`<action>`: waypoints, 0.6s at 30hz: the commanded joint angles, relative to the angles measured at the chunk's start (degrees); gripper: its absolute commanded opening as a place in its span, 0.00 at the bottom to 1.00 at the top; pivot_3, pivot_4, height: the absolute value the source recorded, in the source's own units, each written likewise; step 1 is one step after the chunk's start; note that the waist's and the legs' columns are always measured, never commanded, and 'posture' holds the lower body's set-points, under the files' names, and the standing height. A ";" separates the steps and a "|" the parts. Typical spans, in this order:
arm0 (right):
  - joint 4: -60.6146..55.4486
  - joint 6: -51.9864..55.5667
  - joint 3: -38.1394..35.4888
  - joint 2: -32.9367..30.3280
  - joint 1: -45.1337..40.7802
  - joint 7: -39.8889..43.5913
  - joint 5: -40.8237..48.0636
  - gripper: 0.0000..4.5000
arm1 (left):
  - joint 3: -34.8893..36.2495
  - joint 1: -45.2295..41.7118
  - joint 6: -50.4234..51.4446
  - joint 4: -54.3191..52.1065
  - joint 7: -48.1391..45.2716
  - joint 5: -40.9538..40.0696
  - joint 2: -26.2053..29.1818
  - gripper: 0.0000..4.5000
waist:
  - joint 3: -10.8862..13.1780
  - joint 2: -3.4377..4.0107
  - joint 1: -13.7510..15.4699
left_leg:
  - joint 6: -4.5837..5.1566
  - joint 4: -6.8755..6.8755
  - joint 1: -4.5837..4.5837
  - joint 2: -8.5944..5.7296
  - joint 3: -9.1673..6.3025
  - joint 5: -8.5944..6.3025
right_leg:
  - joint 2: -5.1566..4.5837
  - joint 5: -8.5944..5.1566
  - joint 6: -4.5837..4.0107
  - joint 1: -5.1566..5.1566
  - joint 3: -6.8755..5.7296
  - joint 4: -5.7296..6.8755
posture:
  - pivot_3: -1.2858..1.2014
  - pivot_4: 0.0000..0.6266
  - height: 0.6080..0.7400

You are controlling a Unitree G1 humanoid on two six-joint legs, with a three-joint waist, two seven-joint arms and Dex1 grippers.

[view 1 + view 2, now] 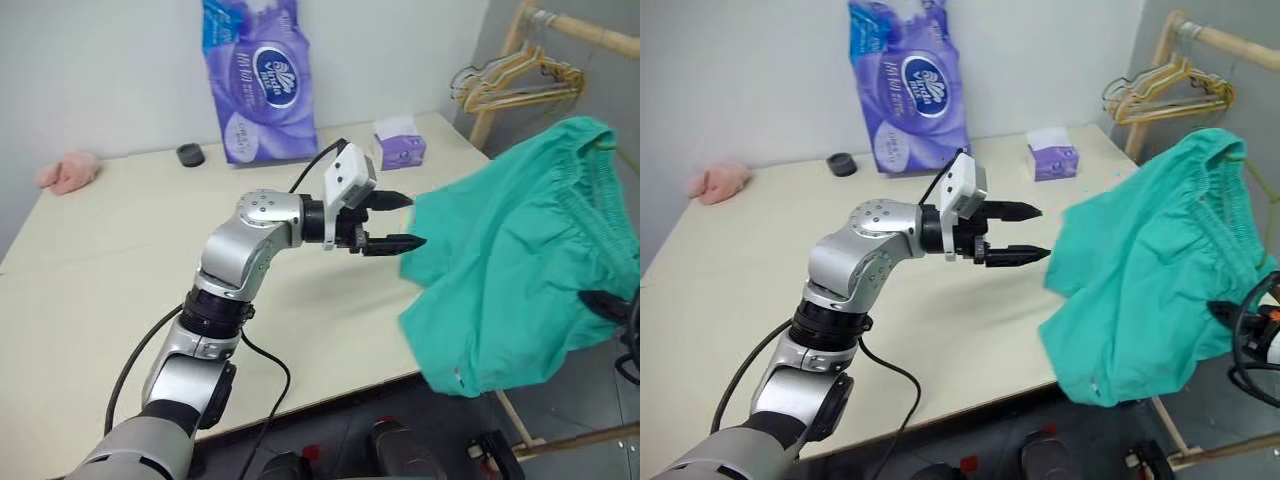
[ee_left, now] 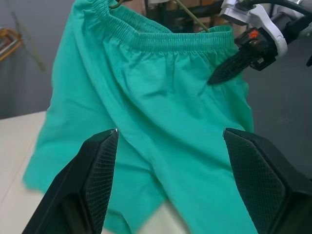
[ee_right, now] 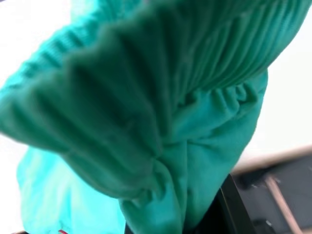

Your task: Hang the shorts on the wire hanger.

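The right gripper (image 2: 229,70) pinches the shorts (image 1: 520,250) at frame right; the left gripper (image 1: 395,222) gapes beside them.

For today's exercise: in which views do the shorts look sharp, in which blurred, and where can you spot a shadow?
Left wrist view: the shorts are fairly sharp, and the left hand fingers in front are sharp too. Right wrist view: the fabric sits so close that its gathered folds blur. Left eye view: the left arm casts a soft shadow on the table, and a fold of the shorts looks smeared.
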 commanded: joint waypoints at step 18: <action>44.46 -10.85 6.40 -30.70 -9.71 -50.54 37.58 0.00 | -4.00 -6.56 -9.04 1.92 2.16 2.05 -8.79 0.81 | 2.95 -0.27 -7.02 | 0.43 -0.73 0.24 0.02 1.26 -0.23 | 0.07 0.12 0.53 0.12 0.99 -1.24 | 0.33 0.34 1.00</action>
